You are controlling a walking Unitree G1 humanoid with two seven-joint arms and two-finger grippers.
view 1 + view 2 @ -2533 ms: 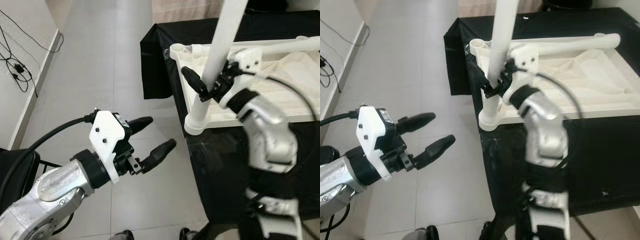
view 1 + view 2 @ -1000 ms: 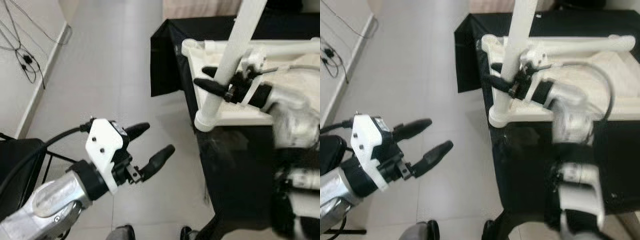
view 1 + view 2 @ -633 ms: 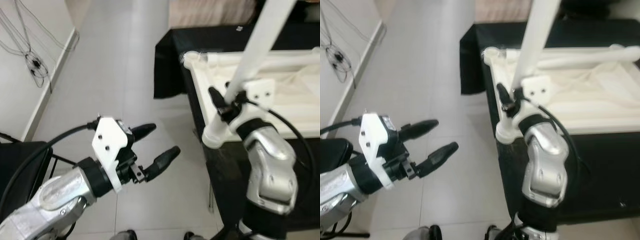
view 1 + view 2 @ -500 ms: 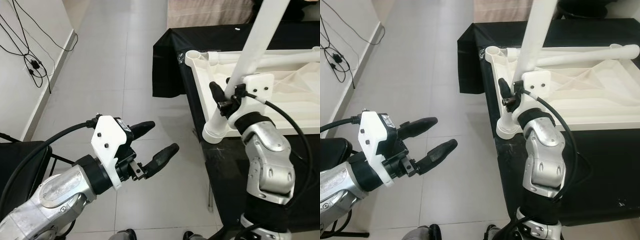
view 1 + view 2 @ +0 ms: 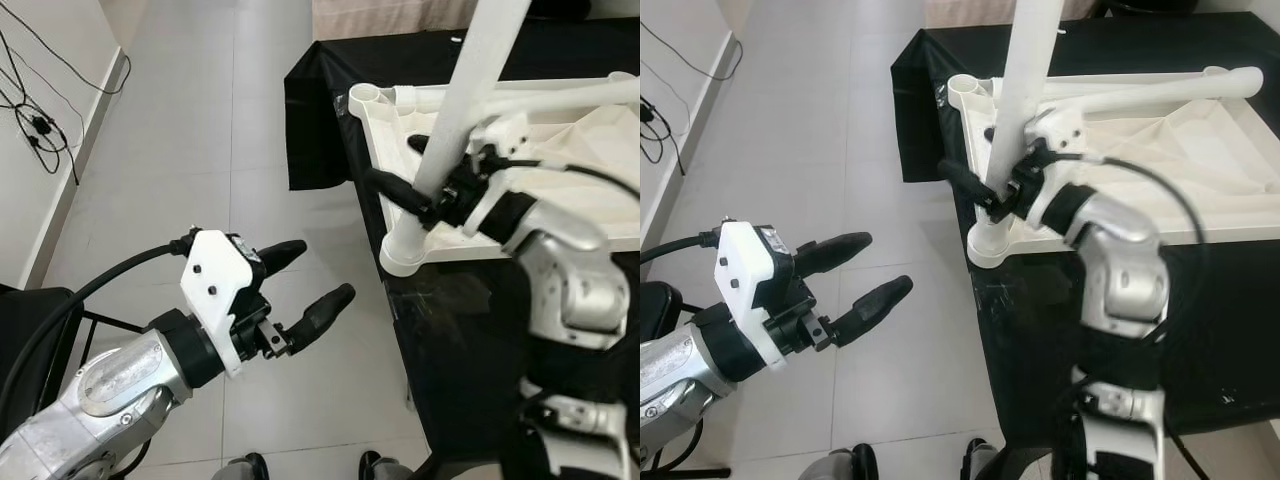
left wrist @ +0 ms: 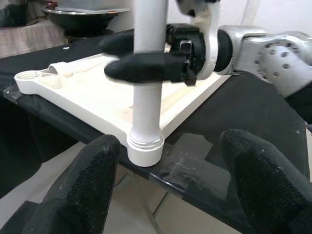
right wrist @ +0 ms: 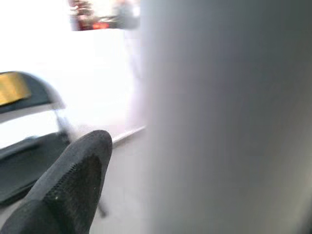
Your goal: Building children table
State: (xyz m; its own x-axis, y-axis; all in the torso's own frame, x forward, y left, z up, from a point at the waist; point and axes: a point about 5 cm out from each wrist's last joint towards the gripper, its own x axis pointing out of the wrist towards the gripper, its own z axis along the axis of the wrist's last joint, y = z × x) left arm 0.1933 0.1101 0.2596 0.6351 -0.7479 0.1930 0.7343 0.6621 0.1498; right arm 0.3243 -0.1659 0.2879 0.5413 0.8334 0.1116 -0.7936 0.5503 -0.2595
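We have our right gripper at the white table leg (image 5: 462,105), jaws open around its lower part. The leg stands nearly upright, its long axis leaning slightly away, its foot seated in the corner socket (image 5: 402,252) of the upturned white tabletop (image 5: 1200,160) on the black-draped bench (image 5: 470,330). Our left gripper (image 5: 305,280) hovers over the floor, jaws spread and empty, well apart to the left. The right arm is nearer, so any twisting home likely falls to it

Black cloth (image 5: 330,110), grey tiled floor (image 5: 190,150), wall-side cables (image 5: 35,125).
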